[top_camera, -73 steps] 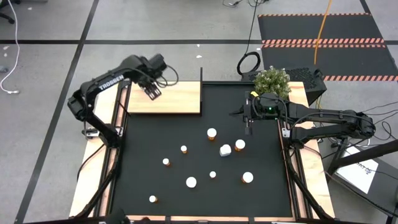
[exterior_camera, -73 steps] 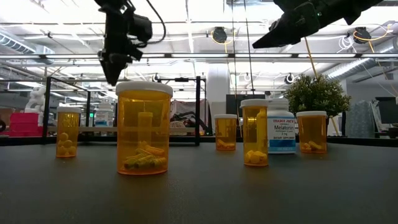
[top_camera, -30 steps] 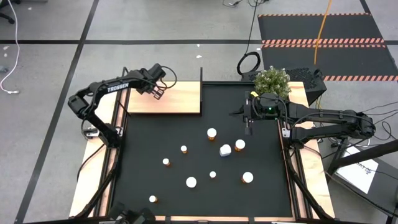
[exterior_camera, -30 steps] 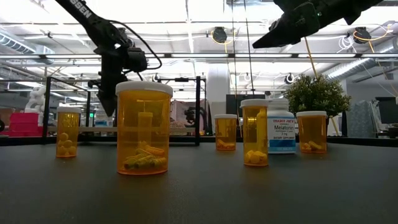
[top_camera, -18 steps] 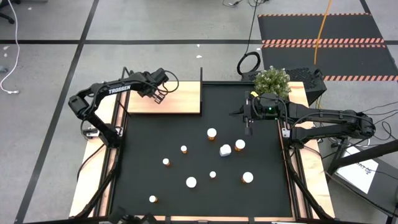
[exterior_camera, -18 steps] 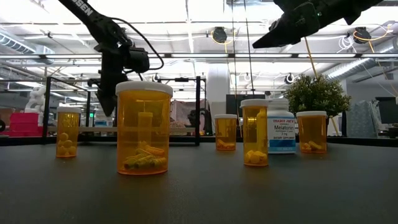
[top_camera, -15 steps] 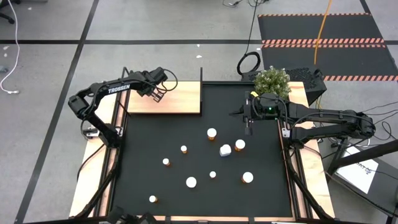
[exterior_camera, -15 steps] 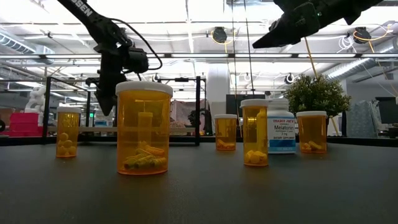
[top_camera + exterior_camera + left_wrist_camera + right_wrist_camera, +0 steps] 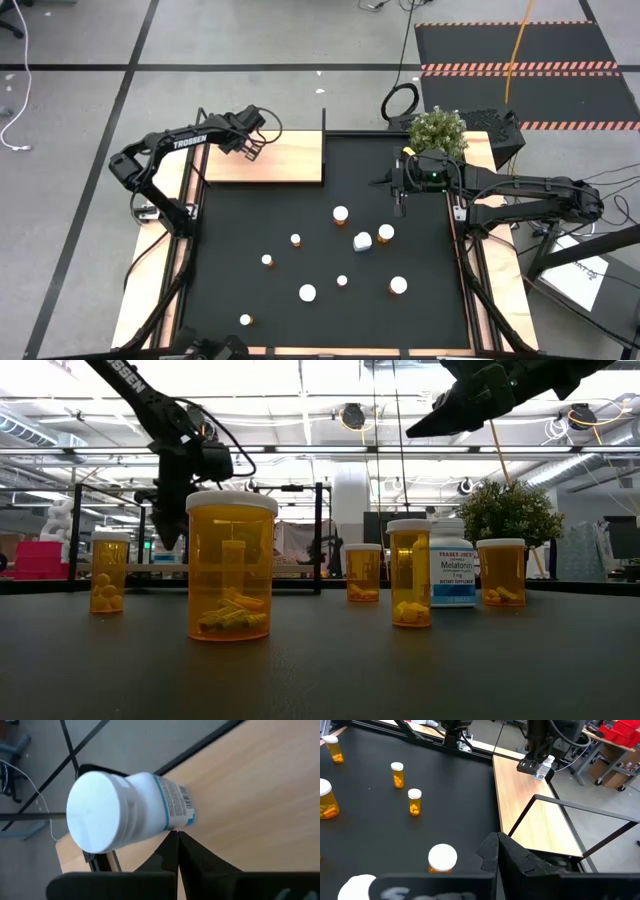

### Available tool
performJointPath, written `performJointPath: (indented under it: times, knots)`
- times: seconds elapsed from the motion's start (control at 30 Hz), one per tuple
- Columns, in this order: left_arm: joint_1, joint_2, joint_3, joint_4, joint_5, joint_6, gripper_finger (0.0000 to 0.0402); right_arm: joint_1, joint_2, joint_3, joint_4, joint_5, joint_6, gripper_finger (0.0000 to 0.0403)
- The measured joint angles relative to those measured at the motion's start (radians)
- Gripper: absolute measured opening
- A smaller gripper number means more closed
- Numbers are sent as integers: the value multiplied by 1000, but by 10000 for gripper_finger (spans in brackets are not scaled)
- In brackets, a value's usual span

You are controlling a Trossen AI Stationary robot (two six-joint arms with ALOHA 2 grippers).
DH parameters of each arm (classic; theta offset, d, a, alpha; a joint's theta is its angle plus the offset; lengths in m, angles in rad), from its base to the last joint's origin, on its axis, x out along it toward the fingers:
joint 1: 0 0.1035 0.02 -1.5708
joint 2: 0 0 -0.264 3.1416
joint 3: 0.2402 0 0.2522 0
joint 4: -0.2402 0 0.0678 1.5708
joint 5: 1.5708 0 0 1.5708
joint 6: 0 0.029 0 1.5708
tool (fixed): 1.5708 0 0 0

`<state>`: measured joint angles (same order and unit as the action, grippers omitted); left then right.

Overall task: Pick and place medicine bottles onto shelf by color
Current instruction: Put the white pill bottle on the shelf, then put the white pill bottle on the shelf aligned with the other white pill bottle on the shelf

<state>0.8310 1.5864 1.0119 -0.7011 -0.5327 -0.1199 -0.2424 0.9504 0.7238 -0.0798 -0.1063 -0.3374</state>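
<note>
The flat light-wood shelf board (image 9: 260, 795) shows fine straight grain and a smooth matt finish; its thin black posts (image 9: 555, 807) look like painted metal. The white plastic bottle (image 9: 125, 810) has a smooth, slightly glossy cap and a printed paper label. The translucent orange plastic bottles (image 9: 231, 568) shine glossily under white plastic caps. The large black mat (image 9: 320, 250) looks matt and faintly textured. The dark arms (image 9: 170, 145) have a satin, hard-plastic or metal finish.
</note>
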Motion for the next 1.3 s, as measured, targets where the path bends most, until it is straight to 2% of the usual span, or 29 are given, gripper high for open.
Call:
performJointPath:
  times: [0.17, 0.3, 0.6, 0.73, 0.87, 1.1, 1.3]
  knots:
    - [-1, 0, 0, 16, 1, 6, 15, 0, 0, 0, 0, 0, 0, 0]
    - [-24, -2, 0, -1, 17, 9, 8, 0, 0, 0, 0, 0, 1, 0]
    - [-179, -58, 41, -14, 81, 13, 15, 0, 1, 0, 0, 0, 47, 9]
    - [-263, -127, 63, -12, 97, 30, 9, 21, 23, 0, -25, -4, 148, 42]
    - [-348, -216, 66, 7, 97, 29, 4, 102, 66, 0, -44, -3, 253, 90]
    - [-488, -308, 66, 16, 97, -50, 27, 245, 172, 58, -100, 3, 435, 174]
    - [-643, -312, 65, -6, 102, -94, 32, 346, 265, 105, -150, 107, 540, 219]
